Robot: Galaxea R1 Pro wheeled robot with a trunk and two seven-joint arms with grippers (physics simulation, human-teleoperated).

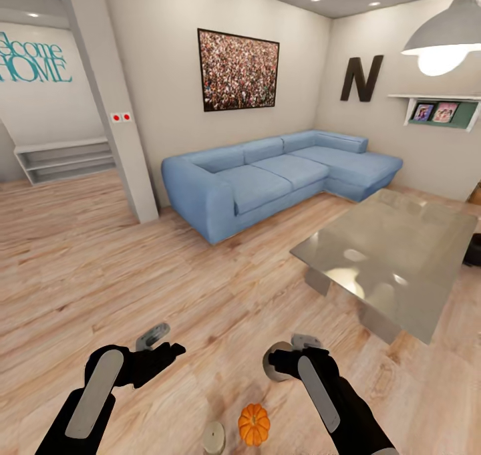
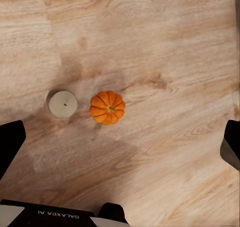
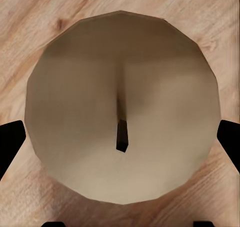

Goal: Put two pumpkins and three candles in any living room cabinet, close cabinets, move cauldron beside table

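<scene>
Looking straight down onto a candle (image 3: 122, 104), grey-beige, its round top faceted at the rim. Short dark wick (image 3: 121, 135) just below dead centre, leaning toward six o'clock, with a faint crease running up from it toward twelve. Black fingertips (image 3: 10, 147) of the right gripper (image 3: 120, 143) poking in at nine and three o'clock, one on either side of the candle, spread wide with the candle's edge close to each; contact hard to call. Pale wood floor (image 3: 30, 17) with visible grain at the corners, a small knot near eleven o'clock.
</scene>
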